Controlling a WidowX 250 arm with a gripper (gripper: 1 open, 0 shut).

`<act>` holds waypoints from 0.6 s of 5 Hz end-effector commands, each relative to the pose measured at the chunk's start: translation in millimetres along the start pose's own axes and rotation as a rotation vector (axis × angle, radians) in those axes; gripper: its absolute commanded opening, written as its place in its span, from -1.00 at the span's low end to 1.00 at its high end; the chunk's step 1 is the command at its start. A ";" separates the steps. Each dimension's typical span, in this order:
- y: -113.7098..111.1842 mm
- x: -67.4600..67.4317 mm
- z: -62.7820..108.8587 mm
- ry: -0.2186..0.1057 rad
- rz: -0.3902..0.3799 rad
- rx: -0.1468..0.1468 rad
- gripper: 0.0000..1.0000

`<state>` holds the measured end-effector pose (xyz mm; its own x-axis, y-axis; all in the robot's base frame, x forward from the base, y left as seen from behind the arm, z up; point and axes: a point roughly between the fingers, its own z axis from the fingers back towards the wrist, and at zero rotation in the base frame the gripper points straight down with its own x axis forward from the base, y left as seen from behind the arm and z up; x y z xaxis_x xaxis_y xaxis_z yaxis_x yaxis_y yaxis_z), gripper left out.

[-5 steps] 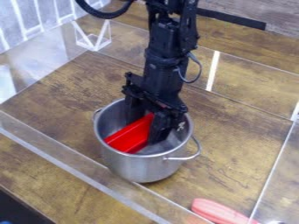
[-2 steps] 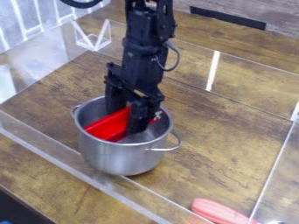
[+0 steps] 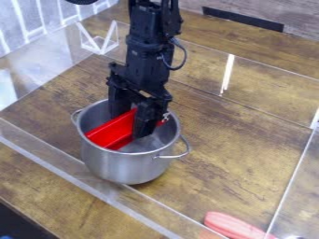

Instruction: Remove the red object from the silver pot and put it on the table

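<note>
A round silver pot (image 3: 118,161) stands on the dark wood table (image 3: 237,131), left of centre and close to the front acrylic wall. Inside it a bright red flat block (image 3: 110,132) leans tilted, its lower end near the pot's left rim. My gripper (image 3: 141,122) reaches down into the pot from above, its black fingers shut on the upper end of the red block. The fingertips are partly hidden by the pot's rim and the block.
Clear acrylic walls (image 3: 50,149) border the table at the front and left. A salmon-red rounded handle-like thing (image 3: 243,227) lies at the bottom right. A white wire stand (image 3: 97,39) sits at the back left.
The arm has shifted left in the view, and the pot has slid left along with it. The red block stays between the fingers.
</note>
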<state>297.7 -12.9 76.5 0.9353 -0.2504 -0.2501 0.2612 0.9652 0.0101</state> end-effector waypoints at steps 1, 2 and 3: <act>8.9 -3.3 23.6 -0.065 0.082 -0.005 -1.00; 12.1 -4.8 25.4 -0.063 0.137 -0.019 -1.00; 5.9 -9.4 26.6 -0.060 0.152 -0.023 -1.00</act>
